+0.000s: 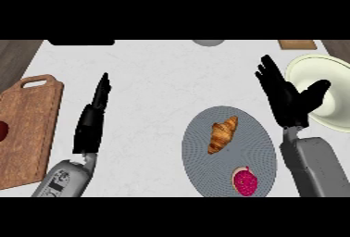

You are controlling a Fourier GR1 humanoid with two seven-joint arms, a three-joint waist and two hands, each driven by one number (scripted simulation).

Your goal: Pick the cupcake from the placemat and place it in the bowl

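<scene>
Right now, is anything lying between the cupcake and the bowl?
Nothing rests on the counter between them, but the open right hand and its forearm hang across that line. The cupcake sits low on the placemat; the bowl lies up right.

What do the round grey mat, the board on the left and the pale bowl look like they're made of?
The placemat looks like woven fabric or vinyl: matte grey with a fine ribbed texture. The cutting board looks like wood: brown with visible grain and a cut-out handle. The bowl seems glazed ceramic or smooth plastic: cream, even, slightly glossy; the look leaves it open.
</scene>
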